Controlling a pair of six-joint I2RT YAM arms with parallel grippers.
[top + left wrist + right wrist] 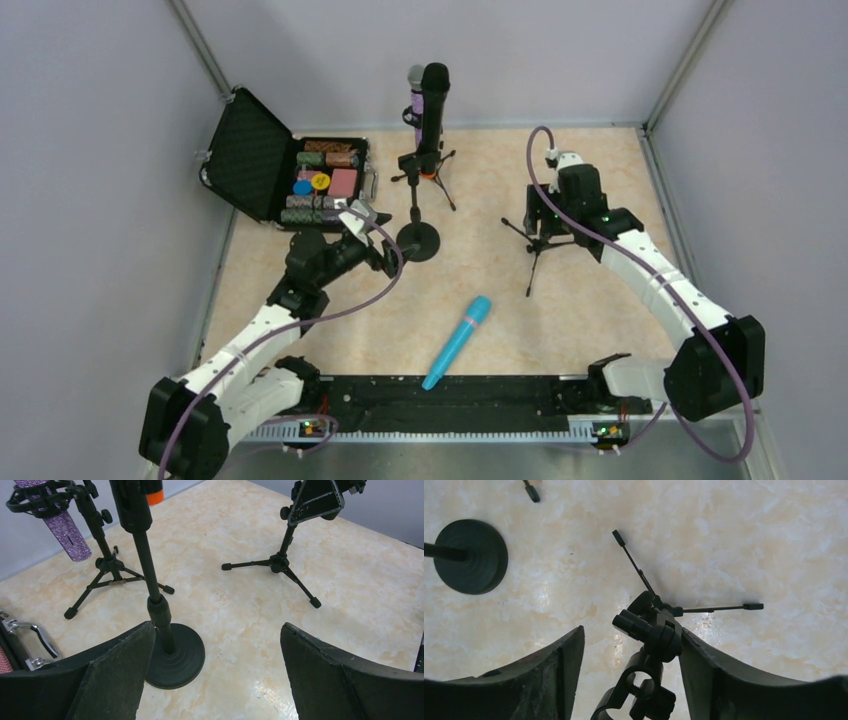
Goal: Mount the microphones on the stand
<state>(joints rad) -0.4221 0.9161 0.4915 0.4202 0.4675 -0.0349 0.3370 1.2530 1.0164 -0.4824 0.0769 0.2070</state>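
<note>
Blue microphone [457, 342] on table [600, 320]; left hand [215, 630] released, right hand [631, 630] unclenched astride tripod [664, 611].

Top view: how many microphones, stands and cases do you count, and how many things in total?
Microphones: 3 (purple microphone, black microphone, light blue microphone)
Stands: 3 (back tripod stand, right tripod stand, round-base stand)
Cases: 1 (case)
Total: 7

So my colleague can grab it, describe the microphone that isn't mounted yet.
Find the black rail at the near edge. The light blue microphone lies slanted just behind it, flat on the tabletop; the purple microphone and the black microphone stand mounted at the back.
</note>
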